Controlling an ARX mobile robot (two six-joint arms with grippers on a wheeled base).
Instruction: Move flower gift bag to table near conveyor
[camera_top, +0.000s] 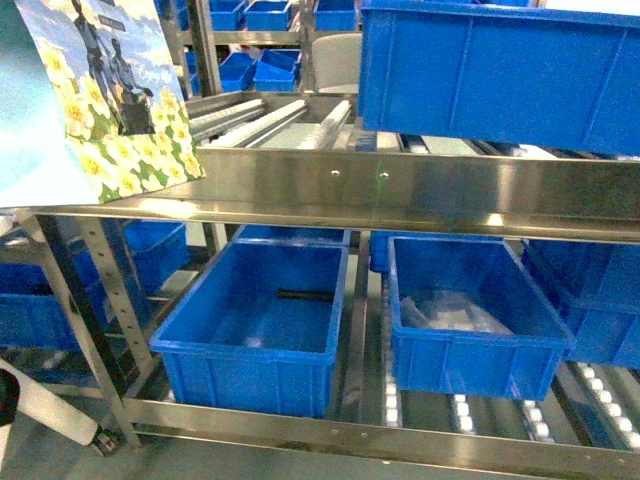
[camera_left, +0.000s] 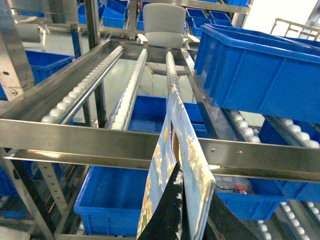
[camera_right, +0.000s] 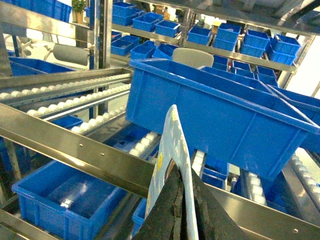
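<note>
The flower gift bag (camera_top: 110, 100) hangs at the upper left of the head view, raised above the near steel rail (camera_top: 400, 195) of the conveyor (camera_top: 260, 115), its printed face of yellow-white flowers and blue sky turned toward the camera. In the left wrist view the left hand (camera_left: 180, 210) is closed on the bag's (camera_left: 172, 165) top edge, the dark fingers (camera_left: 167, 215) pinching the panels edge-on, with the bag held upright over the front rail. In the right wrist view the right hand (camera_right: 182, 205) is likewise clamped on a thin pale edge of the bag (camera_right: 172, 145), its dark fingers (camera_right: 167, 210) pressed against either side of the card. The conveyor's rows of pale rollers (camera_left: 85, 85) run away from the camera between shiny rails on the upper level. A large blue bin (camera_top: 500, 70) sits on the upper rollers at the right. On the lower level, two open blue bins stand side by side: the left bin (camera_top: 255, 330) holds a small dark object, and the right bin (camera_top: 470, 320) holds what looks like clear plastic wrapping. Further blue bins (camera_right: 240, 37) fill shelving far behind. The bench appears only in part, at the lower left of the head view.
</note>
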